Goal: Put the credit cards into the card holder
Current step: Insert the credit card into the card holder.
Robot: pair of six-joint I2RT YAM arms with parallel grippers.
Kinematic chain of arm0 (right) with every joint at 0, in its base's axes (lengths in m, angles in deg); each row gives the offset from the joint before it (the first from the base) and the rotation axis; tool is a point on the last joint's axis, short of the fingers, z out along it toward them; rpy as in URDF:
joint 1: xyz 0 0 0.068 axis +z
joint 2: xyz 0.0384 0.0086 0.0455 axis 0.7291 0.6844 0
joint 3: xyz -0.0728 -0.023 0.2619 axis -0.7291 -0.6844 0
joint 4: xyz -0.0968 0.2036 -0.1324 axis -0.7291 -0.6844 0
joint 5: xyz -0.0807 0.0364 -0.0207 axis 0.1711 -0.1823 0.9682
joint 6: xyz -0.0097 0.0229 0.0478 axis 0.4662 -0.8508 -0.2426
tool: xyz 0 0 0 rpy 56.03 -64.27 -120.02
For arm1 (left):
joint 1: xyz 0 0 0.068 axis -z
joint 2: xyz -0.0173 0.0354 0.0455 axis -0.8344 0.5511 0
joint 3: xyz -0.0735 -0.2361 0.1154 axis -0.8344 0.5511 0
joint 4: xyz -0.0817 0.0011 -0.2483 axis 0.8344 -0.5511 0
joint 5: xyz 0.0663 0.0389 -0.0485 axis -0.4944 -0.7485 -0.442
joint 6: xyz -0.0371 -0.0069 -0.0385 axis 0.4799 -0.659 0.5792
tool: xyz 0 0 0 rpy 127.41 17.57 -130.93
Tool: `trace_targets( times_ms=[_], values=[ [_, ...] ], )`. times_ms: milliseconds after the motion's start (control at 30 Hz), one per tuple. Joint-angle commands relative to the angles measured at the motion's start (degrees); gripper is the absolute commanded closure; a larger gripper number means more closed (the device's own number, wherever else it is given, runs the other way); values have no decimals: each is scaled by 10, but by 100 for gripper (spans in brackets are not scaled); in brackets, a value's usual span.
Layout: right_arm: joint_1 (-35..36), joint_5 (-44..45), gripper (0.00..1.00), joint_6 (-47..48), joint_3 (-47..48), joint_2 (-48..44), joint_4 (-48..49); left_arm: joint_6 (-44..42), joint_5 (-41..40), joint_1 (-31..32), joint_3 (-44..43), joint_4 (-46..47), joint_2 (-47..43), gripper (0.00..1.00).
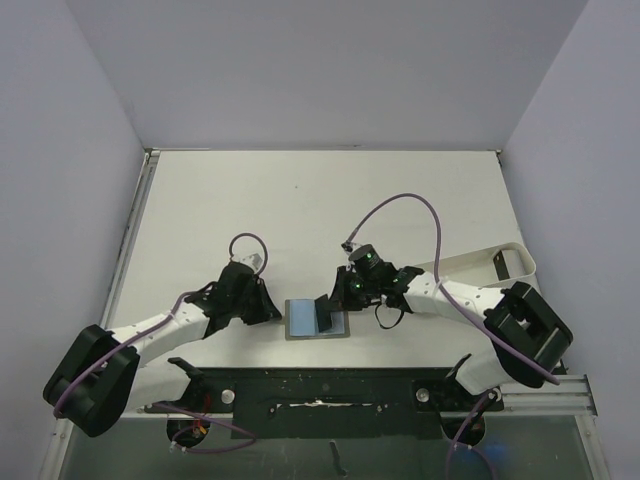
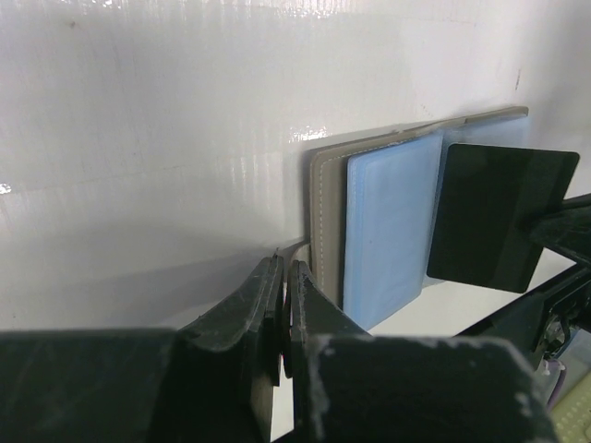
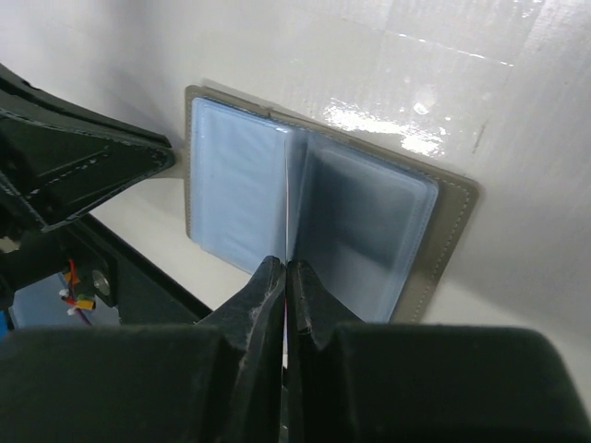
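The card holder [image 1: 305,319] lies open on the table, light blue lining up and grey-olive edge showing. It also shows in the left wrist view [image 2: 388,226] and in the right wrist view [image 3: 369,217]. My right gripper [image 1: 337,300] is shut on a black credit card [image 2: 499,217]. It holds the card on edge over the middle fold, where the card shows as a thin line [image 3: 288,208] between the pockets. My left gripper [image 2: 284,272] is shut on the thin clasp tab at the holder's left edge [image 1: 272,312]. Other cards are not clearly visible.
A white oblong tray [image 1: 520,262] lies at the right, behind the right arm, with a small dark item at its far end. The dark base rail [image 1: 330,385] runs along the near table edge, just in front of the holder.
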Motion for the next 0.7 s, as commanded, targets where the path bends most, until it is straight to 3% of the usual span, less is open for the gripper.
trace_targets(
  times_ms=[0, 367, 667],
  values=[
    [-2, -34, 100, -24, -3, -24, 54, 10, -12, 5, 3, 13, -16, 100],
    [-1, -26, 100, -31, -19, 0, 65, 20, -19, 10, 11, 13, -17, 100],
    [-2, -27, 93, -30, -34, 23, 75, 26, -19, 10, 17, 19, -23, 100]
  ],
)
